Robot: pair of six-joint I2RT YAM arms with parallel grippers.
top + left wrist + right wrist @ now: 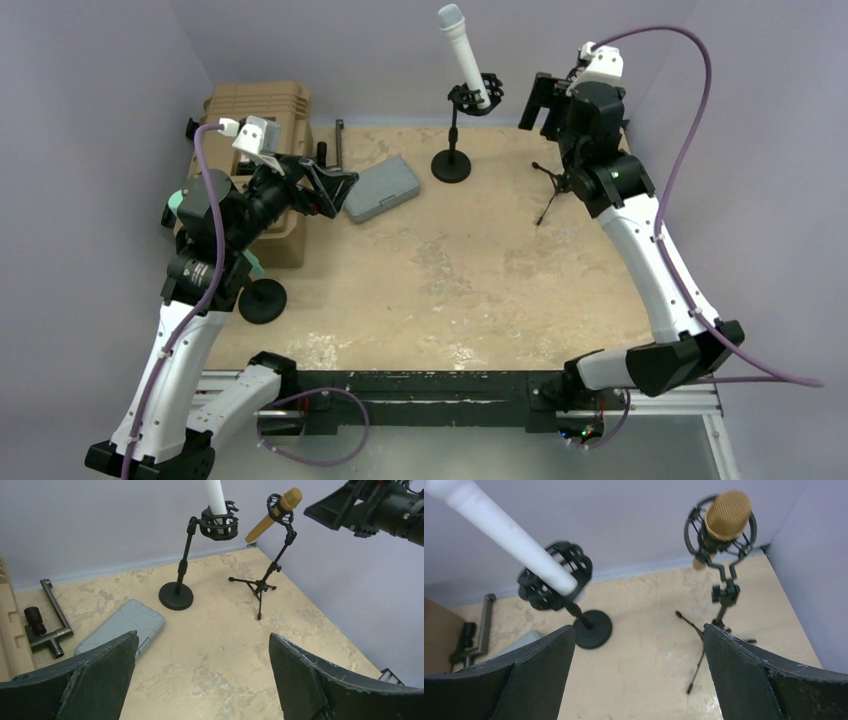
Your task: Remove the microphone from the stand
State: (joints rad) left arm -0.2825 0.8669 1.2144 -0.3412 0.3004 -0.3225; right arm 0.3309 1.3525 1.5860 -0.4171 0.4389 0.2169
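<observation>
Leaning out of its black shock mount (pixel 478 97), the white microphone (pixel 462 52) sits on the round-base stand (pixel 452 165) at the far middle of the tabletop (pixel 470 280), with nothing gripping it. Just to its right, a gold microphone (pixel 726 517) is cradled in a second mount on a small tripod stand (pixel 260 586). The right tool (pixel 540 105) hangs near the white microphone's mount, jaws spread wide and empty. It is apparently not touching the mount, though the overhead view makes that gap hard to judge. The left tool (pixel 335 188), likewise wide open and empty, hovers just beside a grey case (pixel 385 188) near a tan box (pixel 255 110).
</observation>
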